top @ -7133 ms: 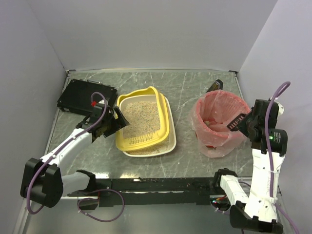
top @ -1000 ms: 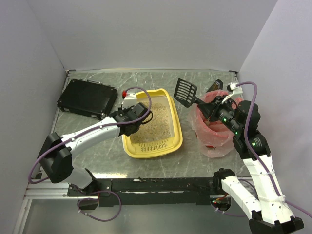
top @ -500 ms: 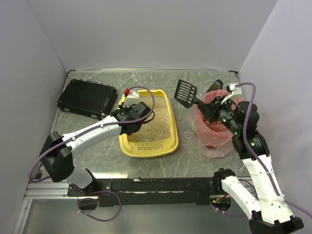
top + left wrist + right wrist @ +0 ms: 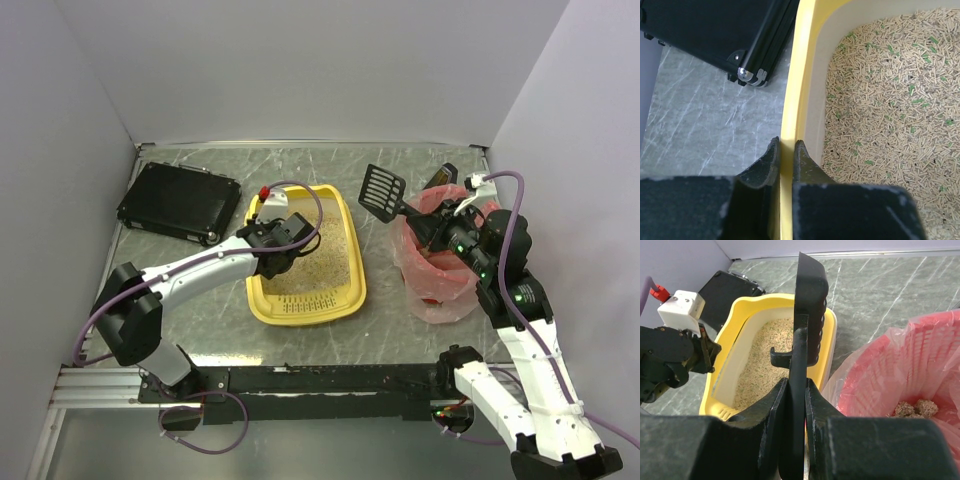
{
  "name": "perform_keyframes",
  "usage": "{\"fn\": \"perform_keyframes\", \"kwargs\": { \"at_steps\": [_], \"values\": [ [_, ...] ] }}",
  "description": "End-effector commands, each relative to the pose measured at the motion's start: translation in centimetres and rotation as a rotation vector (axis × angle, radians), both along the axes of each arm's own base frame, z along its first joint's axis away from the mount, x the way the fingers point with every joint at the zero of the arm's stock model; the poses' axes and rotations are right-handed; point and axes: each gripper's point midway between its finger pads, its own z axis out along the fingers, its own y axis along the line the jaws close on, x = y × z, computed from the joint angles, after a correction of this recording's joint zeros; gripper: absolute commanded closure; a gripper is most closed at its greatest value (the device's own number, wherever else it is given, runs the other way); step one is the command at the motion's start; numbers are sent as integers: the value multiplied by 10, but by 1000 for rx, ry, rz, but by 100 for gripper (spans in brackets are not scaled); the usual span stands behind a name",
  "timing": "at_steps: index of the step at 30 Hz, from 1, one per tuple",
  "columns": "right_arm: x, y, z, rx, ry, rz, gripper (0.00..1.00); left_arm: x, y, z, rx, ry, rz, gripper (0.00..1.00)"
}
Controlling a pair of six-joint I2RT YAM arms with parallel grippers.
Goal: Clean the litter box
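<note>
On the grey bench (image 4: pixel 215 315), near the middle, sits the yellow litter box (image 4: pixel 305 305). It lies flat, and its end with the little slots points to the near edge where the arms are bolted. Inside it is sandy litter (image 4: pixel 885 100) made of small tan sticks with a few green bits. The left jaws are shut tight on the left rim of the litter box, with one finger on the outside and one on the inside, so the thin yellow wall is pinched between them. Just beside that side of the litter box, toward the far left corner, lies a flat black box (image 4: pixel 178 202) that does not touch the tray. To the right of the litter box stands a round bin (image 4: pixel 440 290) lined with a pink-red bag. Some brown lumps (image 4: pixel 912 409) lie at the bottom of it. The right jaws are clamped on the thin handle of a black scoop (image 4: pixel 382 190). The scoop is up in the air, and its slotted head hangs between the litter box and the bin, near the far rim of the bin. Its handle runs back over the bin to the right arm.
</note>
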Motion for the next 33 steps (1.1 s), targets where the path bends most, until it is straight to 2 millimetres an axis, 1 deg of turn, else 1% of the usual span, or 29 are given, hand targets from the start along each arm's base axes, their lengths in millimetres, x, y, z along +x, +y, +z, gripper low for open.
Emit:
{"fn": "perform_keyframes", "kwargs": {
  "at_steps": [1, 3, 6, 8, 12, 13, 15, 17, 18, 19, 20, 21, 22, 23, 24, 25, 27, 28, 29, 30, 31, 32, 33],
  "values": [
    [2, 2, 15, -4, -74, 12, 100, -3, 3, 1, -19, -20, 36, 81],
    [1, 2, 15, -2, -76, 10, 100, -3, 2, 2, -27, -21, 35, 73],
    [1, 1, 16, -2, -79, 9, 100, -1, 0, 6, -43, -32, 29, 71],
    [1, 1, 16, -2, -79, 9, 100, -1, -2, 11, -57, -37, 23, 64],
    [1, 2, 16, 1, -81, 12, 100, 4, -9, 22, -89, -60, 1, 43],
    [1, 2, 16, -1, -80, 12, 100, 7, -13, 33, -106, -75, -14, 39],
    [0, 1, 19, -1, -89, 9, 100, 10, -21, 45, -154, -96, -34, 22],
    [0, 0, 22, -2, -99, 3, 100, 13, -26, 65, -204, -132, -69, 9],
    [-1, -1, 24, -1, -107, 0, 100, 19, -38, 75, -277, -168, -99, 1],
    [-1, -1, 25, -3, -110, 3, 100, 21, -37, 81, -295, -176, -135, 1],
    [-1, -1, 25, -5, -109, 5, 100, 28, -41, 86, -339, -193, -157, 1],
    [-2, 0, 26, -3, -108, 10, 100, 30, -52, 84, -408, -161, -221, 1],
    [-2, 2, 25, -2, -107, 17, 100, 46, -37, 84, -437, -173, -190, 1],
    [-3, 3, 25, 1, -106, 26, 100, 51, -29, 79, -458, -152, -162, 1],
    [-4, 7, 29, 6, -111, 52, 100, 54, -23, 74, -481, -120, -144, 3],
    [-10, 17, 31, 15, -113, 123, 100, 55, -15, 67, -511, -92, -125, 3],
    [-16, 37, 35, 23, -87, 244, 100, 51, -14, 61, -520, -80, -144, 3],
    [-20, 46, 34, 14, -82, 296, 100, 44, -14, 57, -544, -66, -152, 3],
    [-17, 55, 27, -9, -59, 328, 100, 38, -13, 53, -557, -46, -154, 3],
    [-29, 70, 28, -31, -49, 393, 100, 32, -9, 45, -562, -24, -146, 3],
    [-24, 71, 24, -77, -29, 370, 100, 26, -2, 52, -602, -49, -111, 3],
    [-17, 82, 10, -107, 41, 389, 100, 21, 3, 49, -620, -41, -98, 3],
    [-25, 90, 12, -128, 94, 415, 100, 12, 9, 36, -635, -19, -81, 3]
  ]
}}
